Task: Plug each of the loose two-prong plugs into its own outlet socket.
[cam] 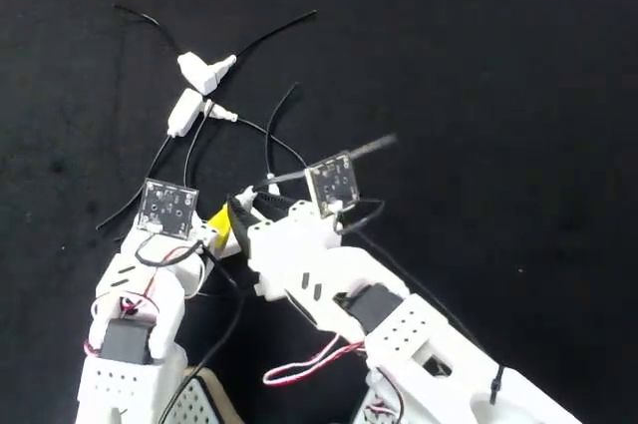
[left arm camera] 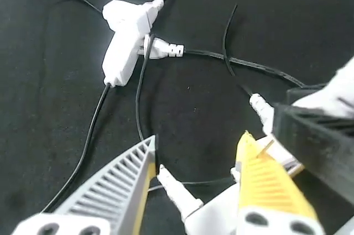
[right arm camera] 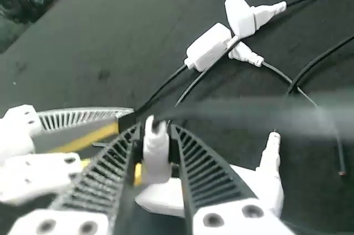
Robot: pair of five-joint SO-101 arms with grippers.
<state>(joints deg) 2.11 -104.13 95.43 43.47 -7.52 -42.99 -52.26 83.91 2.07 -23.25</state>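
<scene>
Pinching a white plug (right arm camera: 156, 149), right gripper (right arm camera: 154, 130) clenched, left gripper (left arm camera: 197, 138) partly open just beside it

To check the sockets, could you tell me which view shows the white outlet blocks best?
The left wrist view: two of the white outlet blocks lie unobstructed, with their cables plain. The high view shows them small from above; the right wrist view shows them farther off.
</scene>
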